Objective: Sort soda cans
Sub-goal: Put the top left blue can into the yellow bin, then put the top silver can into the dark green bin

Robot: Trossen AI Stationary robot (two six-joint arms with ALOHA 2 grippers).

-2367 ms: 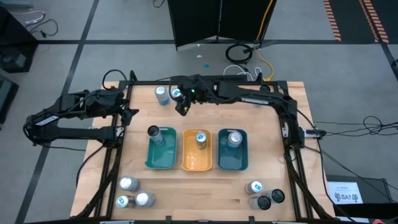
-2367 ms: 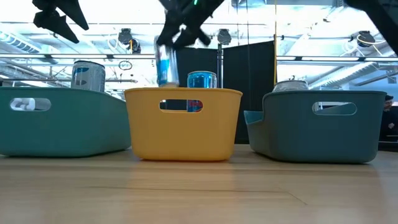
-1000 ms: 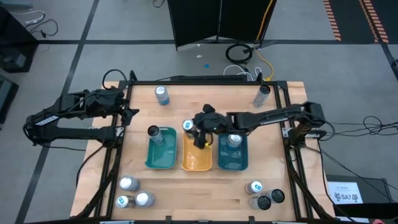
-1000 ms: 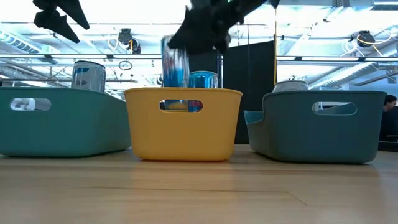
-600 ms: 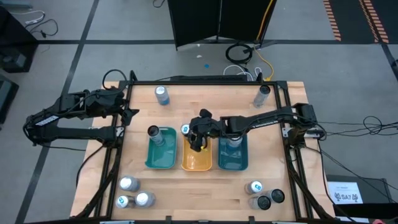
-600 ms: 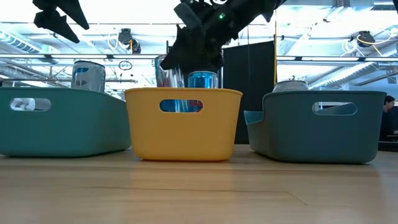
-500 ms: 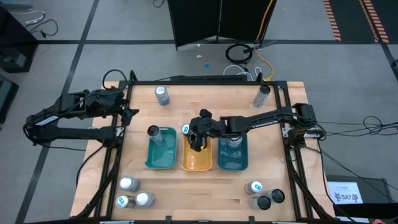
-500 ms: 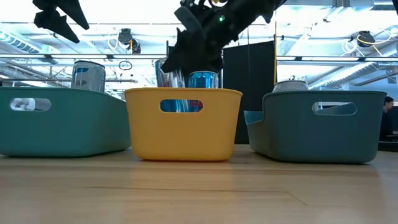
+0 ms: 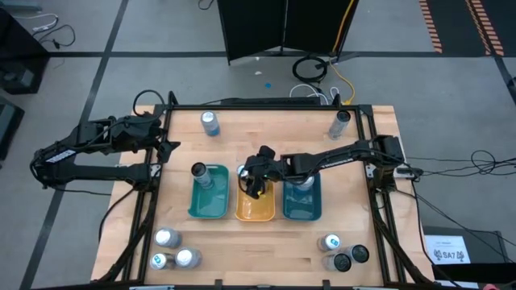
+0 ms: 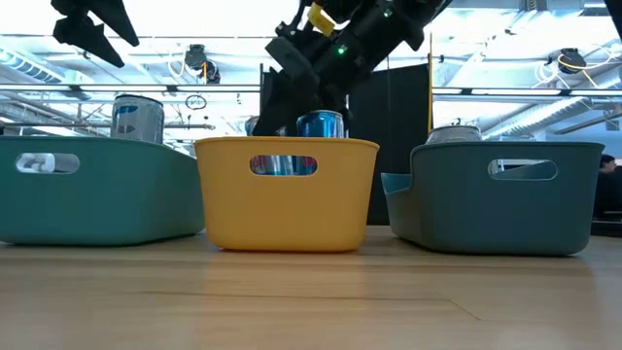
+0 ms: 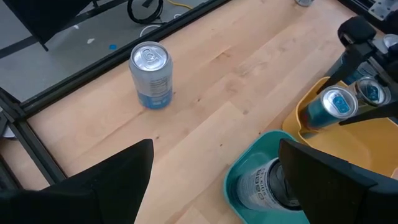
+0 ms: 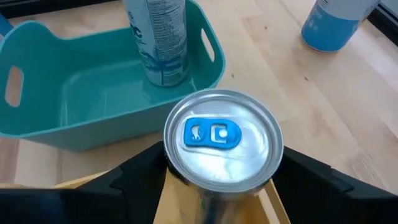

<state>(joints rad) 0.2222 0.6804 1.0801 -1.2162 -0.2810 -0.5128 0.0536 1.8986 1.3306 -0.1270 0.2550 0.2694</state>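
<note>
Bright, even overhead light with soft shadows; ceiling lights [image 10: 573, 60] glare in the low view.

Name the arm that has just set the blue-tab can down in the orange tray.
Right. The right gripper is part open around the blue-tab can in the orange tray; the left gripper waits at the table's left edge.

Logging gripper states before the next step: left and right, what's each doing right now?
Left gripper: open, holding nothing, beside the table's left edge.
Right gripper: part open around a blue-tab soda can, in the orange tray.
</note>
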